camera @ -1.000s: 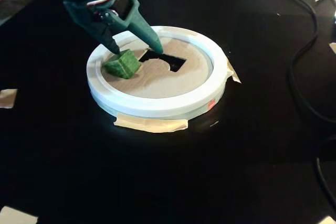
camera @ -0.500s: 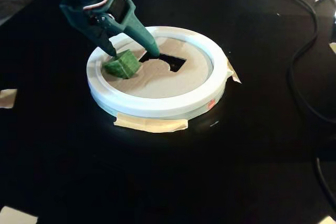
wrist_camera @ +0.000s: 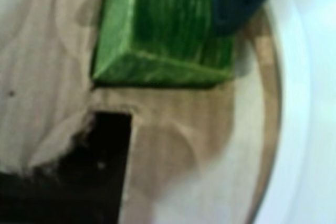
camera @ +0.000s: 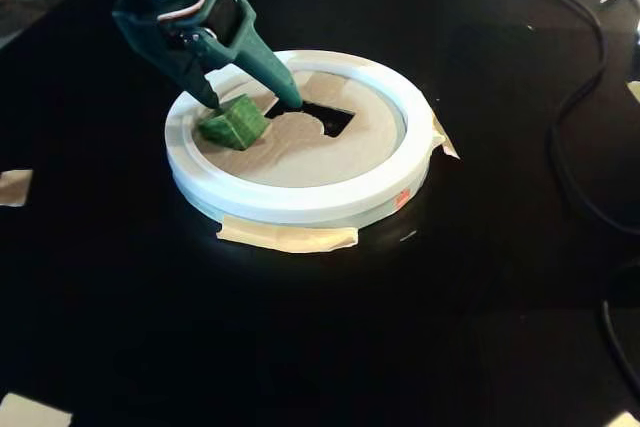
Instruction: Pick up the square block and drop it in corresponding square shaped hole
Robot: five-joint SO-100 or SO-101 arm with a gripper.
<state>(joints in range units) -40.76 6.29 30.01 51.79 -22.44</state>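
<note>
The dark green end effector, fingers spread apart, straddles the glossy green cube near the tan round board's left rim, gripping nothing.

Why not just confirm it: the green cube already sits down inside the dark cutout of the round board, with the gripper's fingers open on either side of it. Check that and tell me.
Not inside the cutout. The fixed view shows the green cube resting on the tan surface of the round board, beside the dark cutout. The gripper does stand open around it.
</note>
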